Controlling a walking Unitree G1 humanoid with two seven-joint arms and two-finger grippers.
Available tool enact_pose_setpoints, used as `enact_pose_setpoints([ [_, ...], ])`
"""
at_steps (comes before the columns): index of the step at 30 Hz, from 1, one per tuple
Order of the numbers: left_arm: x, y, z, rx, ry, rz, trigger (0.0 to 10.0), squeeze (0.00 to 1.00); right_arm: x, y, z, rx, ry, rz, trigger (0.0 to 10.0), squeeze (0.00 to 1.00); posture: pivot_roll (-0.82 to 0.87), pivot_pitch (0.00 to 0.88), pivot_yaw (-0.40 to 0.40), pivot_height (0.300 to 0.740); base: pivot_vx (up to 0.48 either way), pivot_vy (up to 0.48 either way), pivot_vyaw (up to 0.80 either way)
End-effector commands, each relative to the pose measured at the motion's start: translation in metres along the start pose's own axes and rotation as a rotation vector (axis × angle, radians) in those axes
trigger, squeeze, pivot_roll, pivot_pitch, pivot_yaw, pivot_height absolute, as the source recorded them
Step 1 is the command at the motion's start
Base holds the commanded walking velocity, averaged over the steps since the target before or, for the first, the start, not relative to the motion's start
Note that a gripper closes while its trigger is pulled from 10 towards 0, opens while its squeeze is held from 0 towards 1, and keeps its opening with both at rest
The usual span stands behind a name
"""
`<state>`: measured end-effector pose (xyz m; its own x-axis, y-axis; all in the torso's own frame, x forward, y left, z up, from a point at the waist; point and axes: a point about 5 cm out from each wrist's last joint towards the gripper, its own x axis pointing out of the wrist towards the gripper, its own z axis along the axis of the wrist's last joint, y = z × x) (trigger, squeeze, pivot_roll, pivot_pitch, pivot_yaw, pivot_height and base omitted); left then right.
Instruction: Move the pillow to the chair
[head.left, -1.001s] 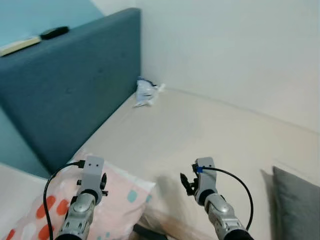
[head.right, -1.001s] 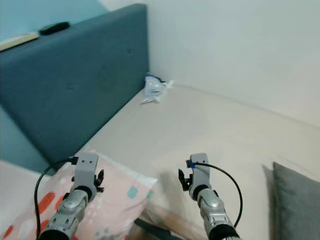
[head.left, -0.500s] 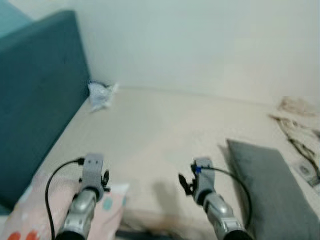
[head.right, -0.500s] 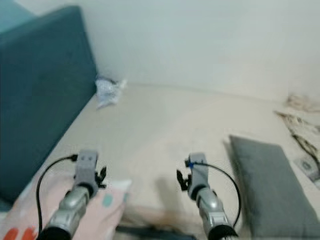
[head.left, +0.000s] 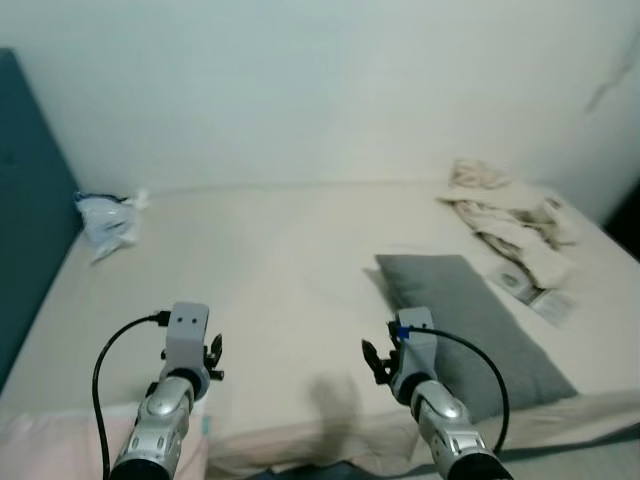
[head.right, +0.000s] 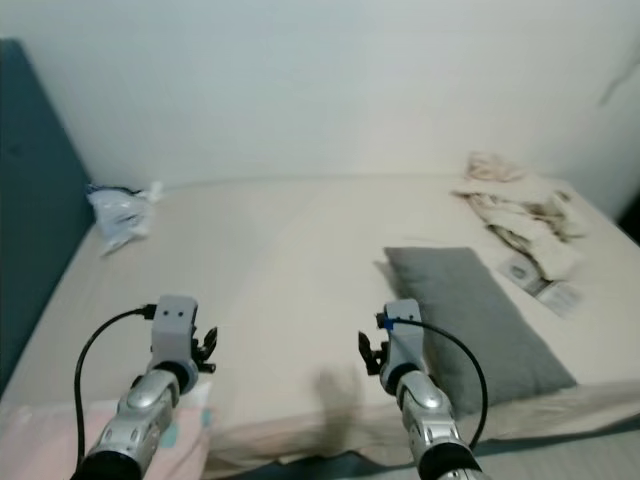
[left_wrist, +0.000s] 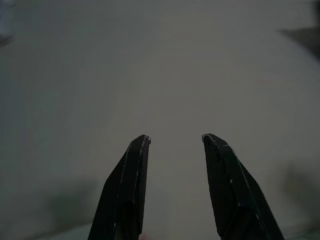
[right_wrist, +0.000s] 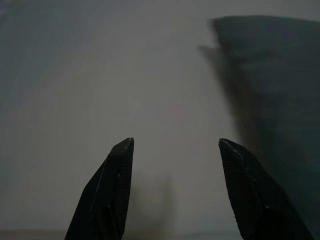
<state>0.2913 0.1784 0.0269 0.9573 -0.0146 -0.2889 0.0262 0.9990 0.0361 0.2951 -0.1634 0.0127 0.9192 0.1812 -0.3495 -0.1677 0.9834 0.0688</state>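
Nearest, at the bed's (head.left: 270, 270) front edge, both arms reach out low over the mattress. The left gripper (left_wrist: 174, 140) hangs above bare cream sheet with its two black fingers a modest gap apart and nothing between them. The right gripper (right_wrist: 175, 142) is spread wider, also holding nothing, and points at sheet with the grey pillow (head.left: 470, 320) just off to one side of its line.

By the bed's front left corner, under the left arm, a strip of the pink patterned pillow (head.right: 40, 435) shows at the picture's lower edge.

The grey pillow lies flat on the bed's right half, its near end close to the front edge and beside the right arm, its long side running back toward the wall. Between it and the bed's left side the sheet is one wide open stretch.

Farther back, on the bed's far right, a heap of crumpled cream cloth (head.left: 505, 215) lies against the wall, with small flat packets (head.left: 530, 290) between it and the grey pillow. In the bed's far left corner sits a crumpled plastic bag (head.left: 108, 222), touching the dark blue headboard (head.left: 25, 250).

A second ago the headboard took up the left half of the scene and the pink pillow lay broad beneath the left arm; the camera has swung right, bringing the whole grey pillow and cloth heap in. The arms keep the same raised pose.
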Motion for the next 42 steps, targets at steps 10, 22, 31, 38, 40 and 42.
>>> enact_pose_setpoints([
  [10, -0.0018, -0.0033, -0.0003, -0.002, -0.009, 0.005, 10.0, 0.0, 0.0, 0.0041, -0.0031, -0.008, 0.023, 0.024, 10.0, 0.0, -0.04, 0.053, -0.031, 0.74, 0.0, -0.319, 0.0],
  [22, -0.0051, -0.0037, -0.0051, 0.014, 0.01, 0.013, 10.0, 0.0, -0.0009, 0.002, -0.0023, -0.011, 0.019, 0.016, 10.0, 0.0, -0.04, 0.072, -0.031, 0.74, 0.0, -0.48, 0.0],
  [31, -0.0047, -0.0041, -0.0045, 0.017, 0.013, 0.01, 10.0, 0.0, -0.0022, -0.0005, -0.0029, -0.011, 0.021, 0.009, 10.0, 0.0, -0.04, 0.075, -0.031, 0.74, 0.0, -0.48, 0.0],
  [38, -0.0048, -0.0053, -0.0049, 0.034, 0.022, -0.003, 10.0, 0.0, -0.0028, -0.0012, -0.003, -0.015, 0.022, 0.008, 10.0, 0.0, -0.04, 0.077, -0.034, 0.74, 0.0, -0.274, 0.0],
  [40, -0.0046, -0.0088, -0.0054, 0.057, 0.034, -0.029, 10.0, 0.0, -0.0027, -0.0012, -0.0026, -0.016, 0.022, 0.01, 10.0, 0.0, -0.04, 0.078, -0.036, 0.74, 0.0, 0.48, 0.0],
  [42, -0.0046, -0.0106, -0.0053, 0.07, 0.032, -0.038, 10.0, 0.0, -0.0024, -0.0009, -0.0023, -0.015, 0.021, 0.012, 10.0, 0.0, -0.04, 0.078, -0.035, 0.74, 0.0, 0.48, 0.0],
])
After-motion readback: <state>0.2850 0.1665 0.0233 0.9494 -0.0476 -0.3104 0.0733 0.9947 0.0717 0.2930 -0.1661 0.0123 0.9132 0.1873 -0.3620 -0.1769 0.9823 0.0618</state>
